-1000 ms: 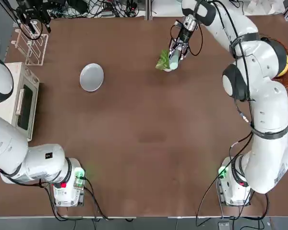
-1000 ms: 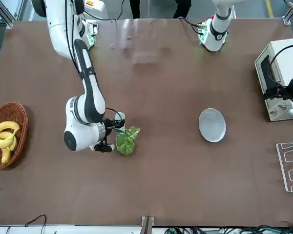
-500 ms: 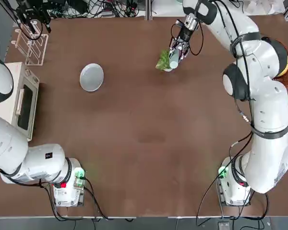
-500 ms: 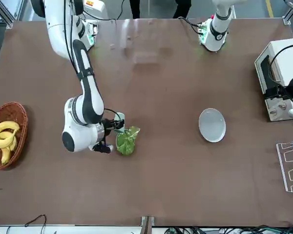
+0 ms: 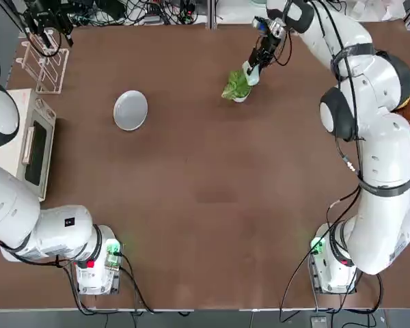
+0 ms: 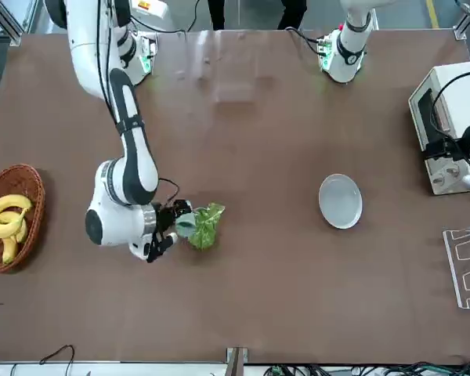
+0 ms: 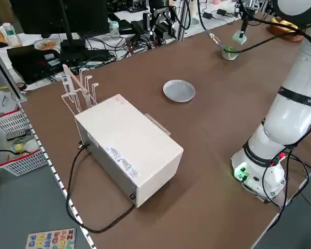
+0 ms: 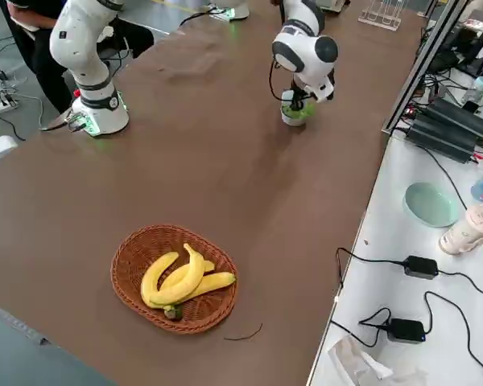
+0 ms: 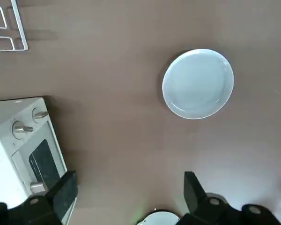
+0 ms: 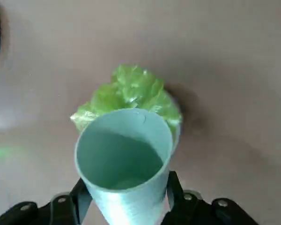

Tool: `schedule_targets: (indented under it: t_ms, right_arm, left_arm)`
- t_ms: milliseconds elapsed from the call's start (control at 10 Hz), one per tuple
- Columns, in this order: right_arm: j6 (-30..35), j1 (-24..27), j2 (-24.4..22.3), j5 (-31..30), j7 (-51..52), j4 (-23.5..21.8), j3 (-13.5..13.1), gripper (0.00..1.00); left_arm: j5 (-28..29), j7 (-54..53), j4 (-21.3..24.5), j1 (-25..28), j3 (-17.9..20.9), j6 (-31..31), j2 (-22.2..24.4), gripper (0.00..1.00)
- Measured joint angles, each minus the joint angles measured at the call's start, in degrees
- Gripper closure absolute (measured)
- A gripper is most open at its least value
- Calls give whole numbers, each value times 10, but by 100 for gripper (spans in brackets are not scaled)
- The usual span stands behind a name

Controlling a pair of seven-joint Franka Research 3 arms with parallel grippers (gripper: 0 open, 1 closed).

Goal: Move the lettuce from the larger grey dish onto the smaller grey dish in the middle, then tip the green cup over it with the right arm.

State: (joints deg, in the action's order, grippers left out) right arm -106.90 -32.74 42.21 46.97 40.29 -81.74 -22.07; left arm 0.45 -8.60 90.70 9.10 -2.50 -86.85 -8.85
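Brown worktop [image 5: 191,205]; beyond the right pincer [image 10: 126,199], clamped on the green cup [image 10: 124,164], lettuce [image 10: 131,91] already fills the small bowl [image 5: 240,98]. Tipping seems underway or nearly finished. The left pincer [image 9: 131,199] stands apart, idle above the worktop.

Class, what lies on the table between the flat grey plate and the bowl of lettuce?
Only bare tabletop, as the top view shows.

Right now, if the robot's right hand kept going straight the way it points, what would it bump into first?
Probably the lettuce, met by the green cup in the right hand; how far off is unclear.
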Motion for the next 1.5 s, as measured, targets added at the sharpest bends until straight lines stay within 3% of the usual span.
schedule_targets:
  t_ms: [200,600,800,900,1000,1300,1500]
  right_arm:
    - [-55,13,-8,1,173,-46,-3,32]
    - [-57,88,-73,1,436,-137,-3,32]
    - [-38,151,-88,3,601,-177,7,32]
    - [-18,204,-91,3,678,-191,34,32]
    - [-7,268,-94,4,752,-203,77,32]
    - [15,486,-96,5,942,-230,243,32]
    - [41,584,-87,5,1021,-242,302,32]
  left_arm:
    - [0,0,-9,0,0,-6,4,0]
    - [0,25,-23,-1,-3,-66,49,0]
    - [-3,30,-23,-2,-11,-75,53,0]
    - [-14,30,-23,-2,-15,-75,53,0]
    - [-25,30,-23,-2,-16,-75,53,0]
    - [-27,30,-23,-2,-21,-75,53,0]
    - [-27,29,-25,-4,-25,-75,53,0]
